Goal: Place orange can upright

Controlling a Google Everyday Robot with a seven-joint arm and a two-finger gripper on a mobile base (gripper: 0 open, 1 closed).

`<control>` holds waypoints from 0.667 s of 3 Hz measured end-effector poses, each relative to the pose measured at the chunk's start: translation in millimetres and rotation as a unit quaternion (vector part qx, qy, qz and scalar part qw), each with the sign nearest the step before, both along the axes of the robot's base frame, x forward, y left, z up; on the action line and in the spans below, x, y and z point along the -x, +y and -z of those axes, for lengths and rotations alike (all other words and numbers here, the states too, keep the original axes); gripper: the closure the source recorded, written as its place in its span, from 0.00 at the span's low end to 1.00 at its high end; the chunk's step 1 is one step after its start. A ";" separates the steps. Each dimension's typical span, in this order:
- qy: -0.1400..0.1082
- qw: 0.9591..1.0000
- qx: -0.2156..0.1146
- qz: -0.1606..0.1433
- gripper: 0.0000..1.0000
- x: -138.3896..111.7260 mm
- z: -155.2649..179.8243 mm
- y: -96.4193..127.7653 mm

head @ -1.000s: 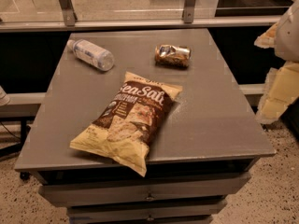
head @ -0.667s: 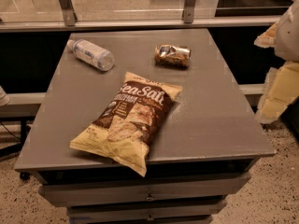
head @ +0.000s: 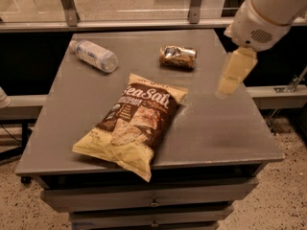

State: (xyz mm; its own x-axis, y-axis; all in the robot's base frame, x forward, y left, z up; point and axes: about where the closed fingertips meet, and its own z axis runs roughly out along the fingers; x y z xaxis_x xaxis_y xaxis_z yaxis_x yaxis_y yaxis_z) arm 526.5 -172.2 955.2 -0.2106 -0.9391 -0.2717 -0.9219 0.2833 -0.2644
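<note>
The orange can [head: 178, 57] lies on its side on the grey table [head: 216, 123], toward the back and right of centre, its silver end pointing left. My gripper [head: 231, 77] hangs from the white arm at the upper right, over the table's right side. It is to the right of the can and a little nearer the front, apart from it and holding nothing.
A clear plastic bottle [head: 93, 55] lies on its side at the back left. A large brown and yellow chip bag [head: 135, 121] lies in the middle, reaching the front edge. A rail with metal posts [head: 67, 4] runs behind the table. Drawers sit below the front edge.
The arm has swung in from the right edge of the view to over the table's right side, closer to the can. The can, bottle and bag have not moved.
</note>
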 end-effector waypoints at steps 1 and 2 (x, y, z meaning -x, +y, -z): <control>-0.009 1.000 -0.018 0.010 0.00 -59.5 11.2 29.1; -0.020 0.999 -0.028 0.017 0.00 -114.3 23.9 56.0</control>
